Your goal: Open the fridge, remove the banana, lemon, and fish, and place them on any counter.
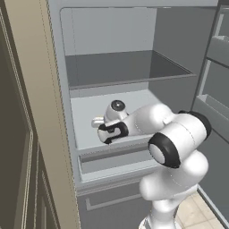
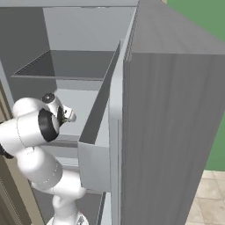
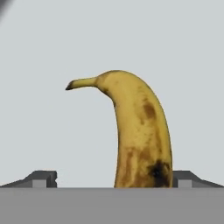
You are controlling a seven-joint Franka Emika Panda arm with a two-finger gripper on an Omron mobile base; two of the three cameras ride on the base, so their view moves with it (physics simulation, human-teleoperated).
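Observation:
The fridge [image 1: 134,100] stands open, its door [image 2: 176,132] swung out to the right. My arm reaches onto the pale middle shelf. In the hand view the banana [image 3: 135,131], yellow with brown spots and a dark patch near its base, lies straight ahead with its stem pointing left. My gripper [image 3: 114,179] is open, one fingertip on each side of the banana's near end and a wide gap only on its left. From the base the gripper [image 1: 97,122] sits low over the shelf's left part. The lemon, the fish and the counter are out of view.
A tall beige cabinet panel [image 1: 31,112] borders the fridge on the left. An empty upper shelf [image 1: 125,71] is above the hand, and a drawer front [image 1: 116,156] is below it. Door bins [image 1: 214,112] jut in on the right.

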